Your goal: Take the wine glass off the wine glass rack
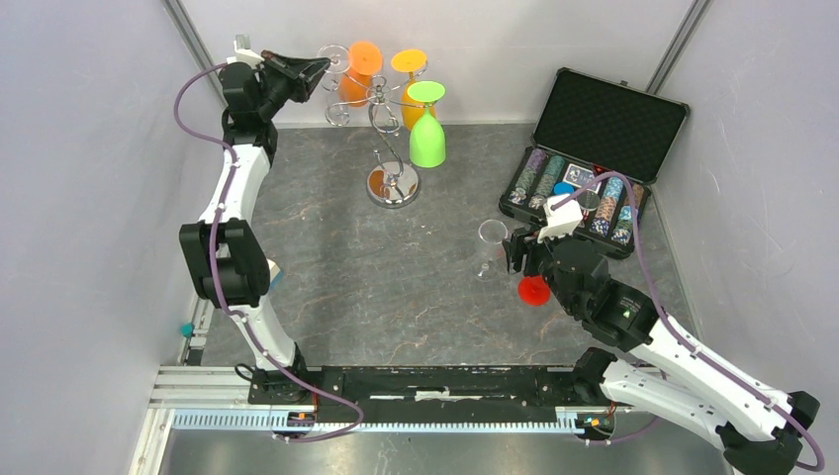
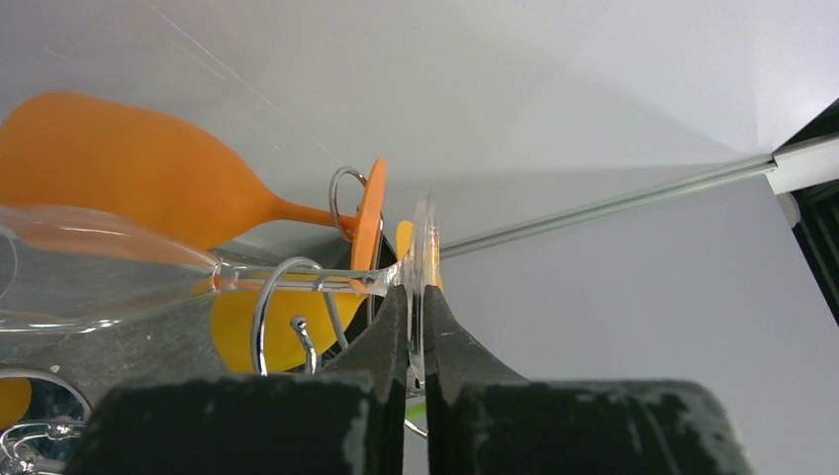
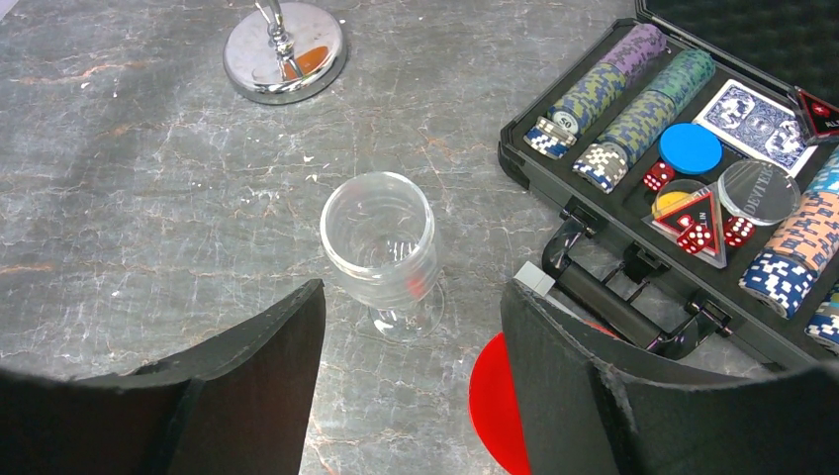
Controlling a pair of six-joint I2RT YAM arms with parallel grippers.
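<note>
Wine glass point(image 2: 109, 287) in left gripper point(image 2: 417, 315), disc point(image 3: 757, 193) lettering unclear

The left arm stretches high and far, left gripper point(image 1: 319, 69) at the top left of the rack point(image 1: 393, 186), pinched on a glass point(image 2: 109, 282) foot. The right arm lies low, right gripper point(image 3: 413, 292) spread wide, near-right of the rack.

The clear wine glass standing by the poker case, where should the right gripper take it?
Grip the clear wine glass by its bowl, I'd say: it stands upright, narrower than the open right gripper. Come level from the near side, a finger on each flank; the poker case sits close on its right.
</note>
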